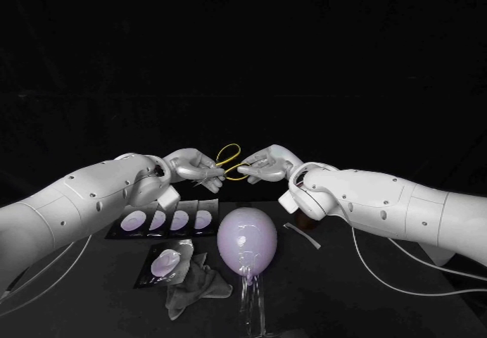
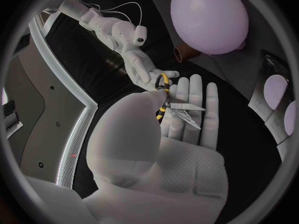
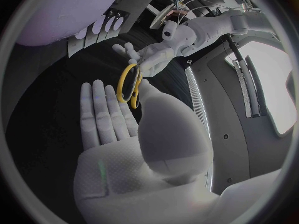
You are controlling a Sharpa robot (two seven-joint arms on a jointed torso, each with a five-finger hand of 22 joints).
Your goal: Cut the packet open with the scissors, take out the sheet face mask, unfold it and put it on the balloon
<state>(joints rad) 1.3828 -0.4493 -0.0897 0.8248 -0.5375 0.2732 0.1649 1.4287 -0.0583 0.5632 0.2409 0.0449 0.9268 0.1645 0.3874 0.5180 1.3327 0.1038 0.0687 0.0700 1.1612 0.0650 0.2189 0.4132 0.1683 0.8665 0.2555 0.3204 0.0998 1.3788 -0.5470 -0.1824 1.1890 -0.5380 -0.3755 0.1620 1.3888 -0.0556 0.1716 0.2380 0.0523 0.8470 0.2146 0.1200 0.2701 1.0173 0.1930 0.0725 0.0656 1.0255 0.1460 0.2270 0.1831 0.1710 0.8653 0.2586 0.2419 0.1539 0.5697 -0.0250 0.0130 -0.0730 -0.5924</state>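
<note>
While both arms are meeting above the desk point(image 1: 345, 282), the scissors point(image 2: 177, 106) are hanging in the air between the two hands, well above everything lying below. Left hand point(image 1: 193, 169): pinching the scissors near the pivot, thumb pressing from above, the silver blades lying across its straightened fingers point(image 2: 193, 97). Right hand point(image 1: 266, 167): holding the lower yellow handle loop between thumb and fingertips, its remaining fingers staying straight and slightly spread. Balloon point(image 1: 248, 239): pale lilac, egg-shaped, sitting on a clear stand point(image 1: 252, 303) at the middle of the desk, directly below the hands and apart from them. Lone packet point(image 1: 165, 264): dark with a pale oval, lying flat on the robot's left of the balloon, looking uncut as far as I am able to tell. Crumpled grey cloth point(image 1: 198, 287): touching that packet's near corner, just beside the stand. Row of packets point(image 1: 167, 220): lying side by side farther back, under the left forearm. Brown cylinder point(image 1: 305, 222): standing behind the balloon, on the right arm's side.
</note>
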